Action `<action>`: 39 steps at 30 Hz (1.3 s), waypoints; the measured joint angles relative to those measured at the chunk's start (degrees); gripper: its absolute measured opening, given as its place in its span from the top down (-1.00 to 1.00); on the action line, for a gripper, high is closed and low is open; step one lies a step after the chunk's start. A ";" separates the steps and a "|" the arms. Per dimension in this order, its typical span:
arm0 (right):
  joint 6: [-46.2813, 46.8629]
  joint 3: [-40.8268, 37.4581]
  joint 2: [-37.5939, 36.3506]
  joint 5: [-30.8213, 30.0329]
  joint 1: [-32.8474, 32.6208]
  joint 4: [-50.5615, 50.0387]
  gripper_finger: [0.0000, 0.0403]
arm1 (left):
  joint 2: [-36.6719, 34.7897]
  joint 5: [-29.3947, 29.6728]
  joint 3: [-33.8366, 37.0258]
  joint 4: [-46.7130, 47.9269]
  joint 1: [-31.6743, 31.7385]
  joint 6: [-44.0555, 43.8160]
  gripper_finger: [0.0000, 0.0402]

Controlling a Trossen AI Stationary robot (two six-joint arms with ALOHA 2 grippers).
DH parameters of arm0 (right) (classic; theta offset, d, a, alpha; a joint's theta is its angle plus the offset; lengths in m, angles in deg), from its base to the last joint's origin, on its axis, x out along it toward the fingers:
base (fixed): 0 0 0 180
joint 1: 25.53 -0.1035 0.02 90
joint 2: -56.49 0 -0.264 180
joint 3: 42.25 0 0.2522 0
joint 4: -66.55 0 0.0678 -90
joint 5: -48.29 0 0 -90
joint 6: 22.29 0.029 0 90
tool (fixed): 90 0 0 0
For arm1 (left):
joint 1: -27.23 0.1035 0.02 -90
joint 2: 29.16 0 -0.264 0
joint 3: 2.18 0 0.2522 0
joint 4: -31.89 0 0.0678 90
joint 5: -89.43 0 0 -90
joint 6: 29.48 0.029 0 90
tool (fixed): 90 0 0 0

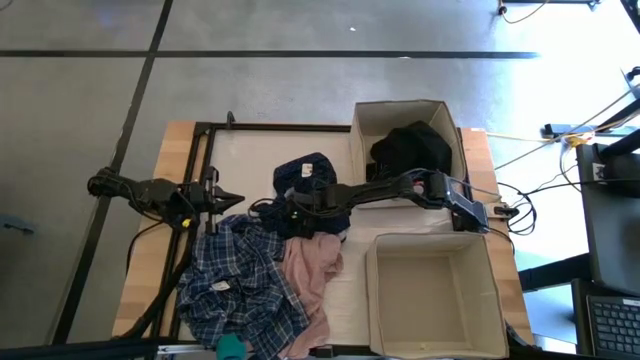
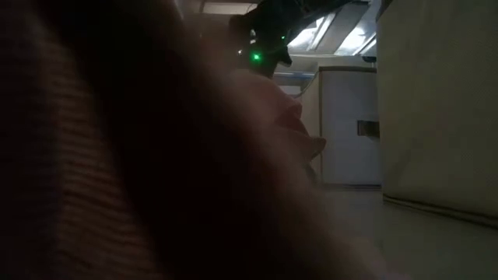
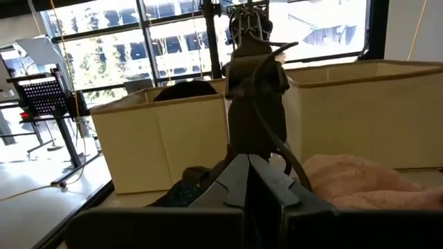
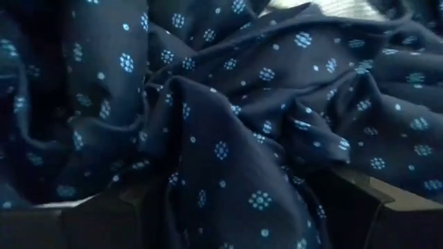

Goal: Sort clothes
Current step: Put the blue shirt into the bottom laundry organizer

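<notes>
room: grey concrete floor with dark lines around a wooden table; big windows beyond it in the left wrist view.
high view, boxes: two beige boxes on the right side; far box holds a black garment, near box looks empty.
high view, clothes: navy dotted garment mid-table, pink garment just beside it toward the near edge, plaid shirt touching the pink, small teal piece at the near edge.
high view, right arm: stretched flat across from the right, right gripper down at the navy cloth's near edge.
high view, left arm: parked at the left edge, left gripper pointing inward, clear of the pile.
low view: mostly blocked by cloth close to the lens; a green light on an arm above, box walls to the right.
left wrist view: left fingers pressed together, nothing between them; boxes and pink cloth ahead.
right wrist view: navy dotted garment fills the picture, bunched in folds over the fingers; they haven't clamped it.
handling: light, limp, not fragile; will drape and drag neighbours, thin weave may slip.
where to grip: pinch a raised fold ridge, not a flat patch, and lift high to clear the pink.
</notes>
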 joint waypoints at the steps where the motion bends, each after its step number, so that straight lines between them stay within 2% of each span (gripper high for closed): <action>1: 0.06 0.06 0.44 -0.04 0.00 -0.02 -0.39 | 0.00 -0.01 0.00 0.04 0.00 0.00 0.99; 4: 0.06 0.16 1.79 -0.17 0.02 -0.05 -0.36 | 0.00 -0.02 0.00 -0.01 0.00 0.00 0.99; 7: 0.07 0.13 2.79 -0.20 0.02 0.31 -0.20 | 0.00 -0.02 0.00 -0.09 0.00 -0.02 0.99; 12: 0.06 0.13 3.15 -2.19 -0.09 0.50 0.37 | 0.00 -0.02 0.00 -0.12 0.00 -0.02 0.99; 15: -1.06 0.04 3.19 -6.27 -0.31 0.27 0.76 | 0.00 -0.02 0.00 -0.12 0.00 -0.02 0.99; 16: -1.60 0.00 3.23 -7.94 -0.33 0.06 0.84 | 0.00 -0.02 0.00 -0.12 0.00 -0.02 0.99; 23: -3.12 0.50 3.47 -27.66 -3.01 -2.68 0.76 | 0.00 -0.01 0.00 -0.14 0.00 1.53 0.99; 28: -5.00 3.22 1.89 -37.96 -6.04 -4.86 0.82 | -0.05 -0.01 0.00 -0.30 0.00 1.77 0.99; 32: -5.97 7.22 1.59 -42.93 -8.03 -9.49 0.82 | -0.09 0.00 0.00 -0.71 0.00 1.82 0.99; 39: -5.70 12.97 -1.24 -47.22 -10.32 -14.71 0.82 | -0.09 0.01 0.00 -0.80 0.00 1.92 0.99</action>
